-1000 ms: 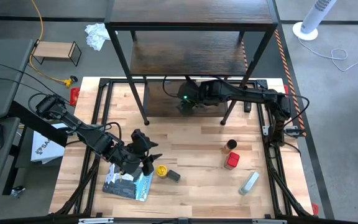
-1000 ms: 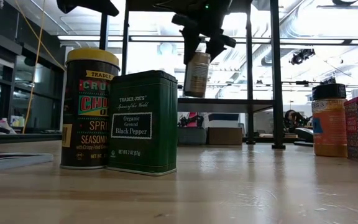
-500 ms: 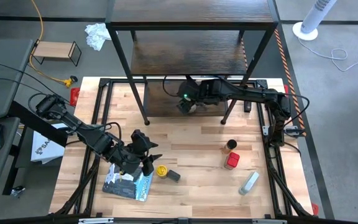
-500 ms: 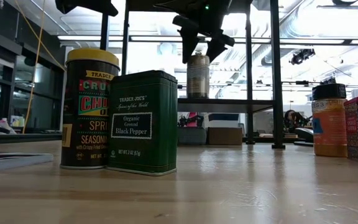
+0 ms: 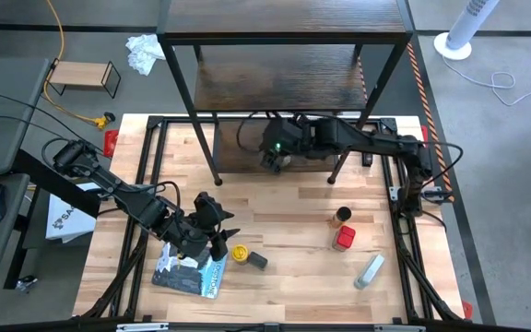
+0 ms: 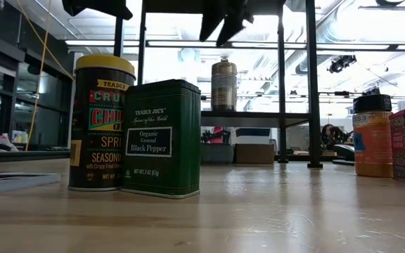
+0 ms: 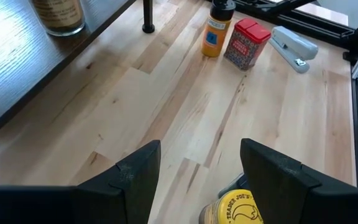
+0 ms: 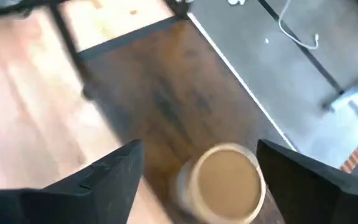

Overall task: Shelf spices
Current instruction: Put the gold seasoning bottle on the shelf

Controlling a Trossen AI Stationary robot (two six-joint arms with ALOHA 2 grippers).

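The tan-lidded jar (image 6: 223,84) stands upright on its base on the shelf's lower dark board (image 6: 259,114). It also shows in the right wrist view (image 8: 225,183) and the left wrist view (image 7: 58,15). My right gripper (image 6: 220,28) hangs open straight above it, clear of the lid. My left gripper (image 5: 224,226) is open over the table's near left, just above and beside the yellow-lidded jar (image 7: 238,208), touching nothing. The black tin (image 5: 258,261) stands next to that jar. The brown jar (image 5: 342,216) and the red one (image 5: 344,238) stand at the right.
A grey-white stapler (image 5: 369,271) lies near the right front. A flat blue-grey packet (image 5: 192,272) lies under my left arm. The shelf's thin black legs (image 5: 217,180) stand on the table's far half. A small light-wood rack (image 5: 83,76) sits on the floor beyond the table.
My right gripper has set the tilted tan-lidded jar down upright on the shelf's lower board, let go of it and gone up, clear of the lid. The jar stays standing where it was put.
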